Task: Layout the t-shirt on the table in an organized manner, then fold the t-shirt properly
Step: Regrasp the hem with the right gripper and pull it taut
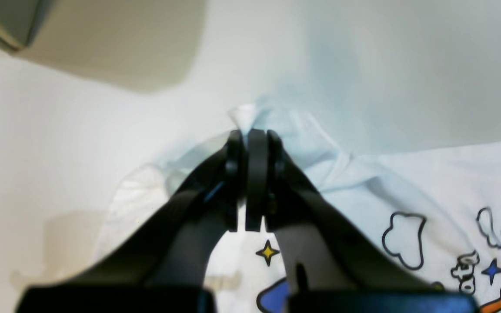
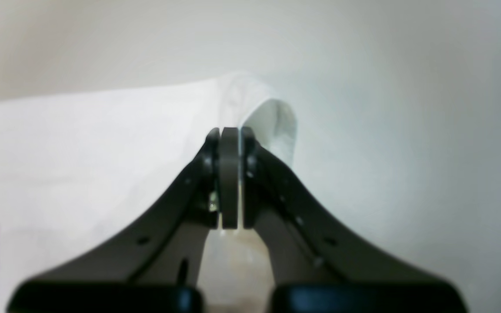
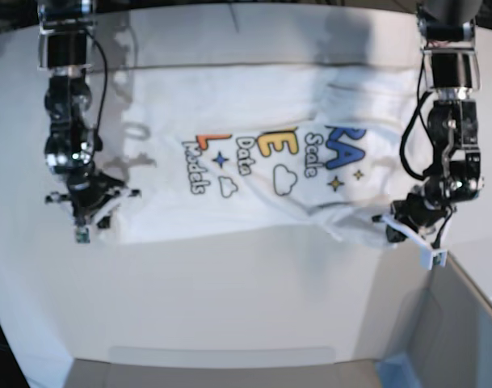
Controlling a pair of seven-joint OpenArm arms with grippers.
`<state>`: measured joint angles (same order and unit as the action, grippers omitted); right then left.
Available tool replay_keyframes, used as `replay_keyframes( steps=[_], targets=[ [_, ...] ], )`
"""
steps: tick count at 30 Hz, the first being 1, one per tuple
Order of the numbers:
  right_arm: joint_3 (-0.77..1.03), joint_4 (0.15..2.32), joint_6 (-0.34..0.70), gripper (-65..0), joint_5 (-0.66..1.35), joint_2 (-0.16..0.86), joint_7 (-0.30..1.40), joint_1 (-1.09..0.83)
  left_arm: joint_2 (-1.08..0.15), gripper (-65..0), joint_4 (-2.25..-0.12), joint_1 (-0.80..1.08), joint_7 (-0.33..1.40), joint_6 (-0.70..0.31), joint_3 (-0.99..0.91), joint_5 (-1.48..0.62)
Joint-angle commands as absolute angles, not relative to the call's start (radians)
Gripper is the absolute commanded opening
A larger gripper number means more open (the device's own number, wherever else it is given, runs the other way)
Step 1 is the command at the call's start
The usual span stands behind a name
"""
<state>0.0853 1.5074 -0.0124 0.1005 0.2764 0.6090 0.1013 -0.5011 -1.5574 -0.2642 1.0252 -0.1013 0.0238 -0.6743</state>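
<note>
White table [image 3: 246, 291] under t-shirt [image 3: 254, 113]

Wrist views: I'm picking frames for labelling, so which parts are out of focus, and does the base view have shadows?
Left wrist: left gripper is fairly sharp, the t-shirt bunch beyond it soft. Right wrist: right gripper clear, cloth corner and table blurred. Base: arm shadows fall on the shirt's top edge.

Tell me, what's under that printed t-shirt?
The t-shirt lies spread on the white table, print facing up. Bare tabletop shows all around it. Whatever sits beneath the cloth is covered. The left claw and right claw each pinch a near corner.
</note>
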Motion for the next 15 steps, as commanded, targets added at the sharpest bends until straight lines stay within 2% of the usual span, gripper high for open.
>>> replay_keyframes(
  steps=[1, 6, 15],
  targets=[
    [0.056, 1.558, -0.007, -65.0, 0.074, 0.285, 0.587, 0.096, -0.516, -65.0, -1.573, -0.294, 1.003, -0.105, 0.016, -0.679],
    [-0.110, 1.666, -0.007, -65.0, -0.173, 0.278, 0.587, -0.036, -0.515, -65.0, -1.573, -0.294, 1.003, -0.105, 0.016, -0.679],
    [-0.297, 1.771, -0.007, -65.0, -0.394, 0.237, 0.585, -0.179, -0.515, -65.0, -1.573, -0.294, 1.003, -0.105, 0.018, -0.679]
  ],
)
